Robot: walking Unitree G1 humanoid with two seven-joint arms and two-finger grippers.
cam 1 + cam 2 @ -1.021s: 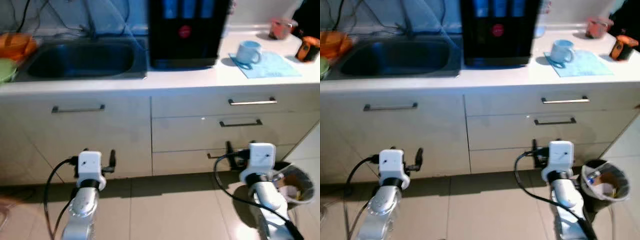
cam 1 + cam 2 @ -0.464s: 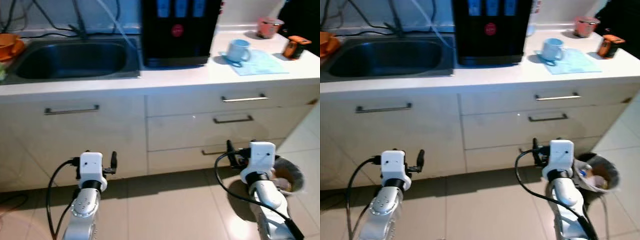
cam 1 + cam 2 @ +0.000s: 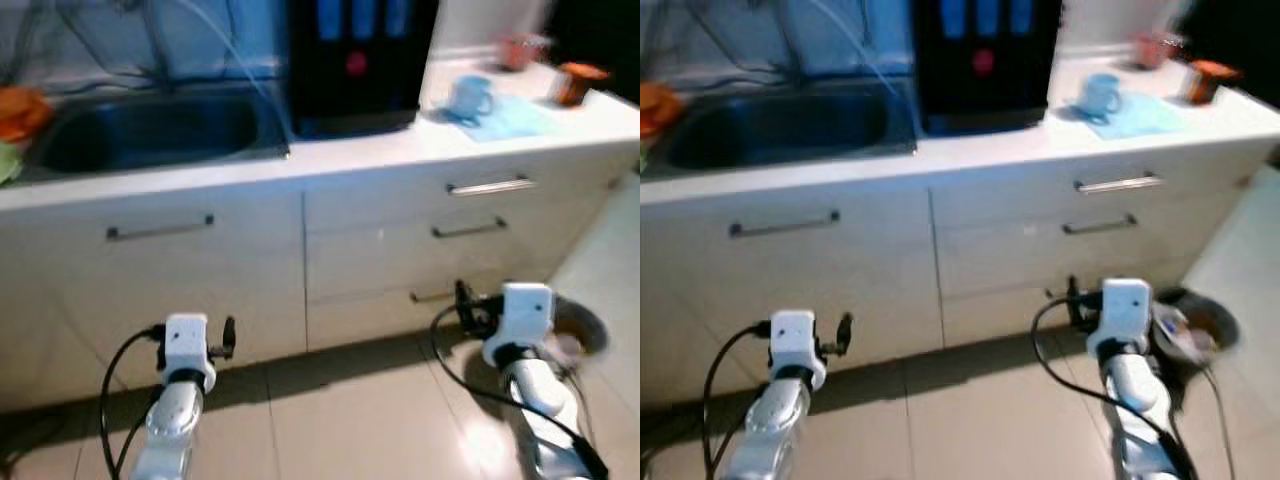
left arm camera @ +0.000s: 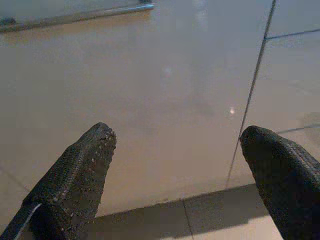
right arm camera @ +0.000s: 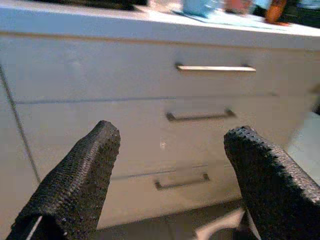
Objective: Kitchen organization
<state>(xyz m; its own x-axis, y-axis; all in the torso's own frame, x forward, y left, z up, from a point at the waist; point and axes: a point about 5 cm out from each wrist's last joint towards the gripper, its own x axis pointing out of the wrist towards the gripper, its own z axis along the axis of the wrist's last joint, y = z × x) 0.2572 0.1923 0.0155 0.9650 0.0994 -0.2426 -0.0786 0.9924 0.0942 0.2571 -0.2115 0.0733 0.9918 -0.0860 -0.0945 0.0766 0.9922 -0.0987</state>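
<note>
A pale blue mug (image 3: 468,96) stands upright on a light blue cloth (image 3: 505,117) spread flat on the white table (image 3: 400,150), well above and beyond the right claw (image 5: 167,165), whose fingers are spread wide toward the drawer fronts. Past the cloth, farther to the right of that claw, stands a small orange container (image 3: 570,82) and a reddish cup (image 3: 512,50), both blurred. Far over on the left claw's (image 4: 175,165) side, orange (image 3: 22,110) and green (image 3: 8,160) dishes sit by the steel sink (image 3: 150,130).
</note>
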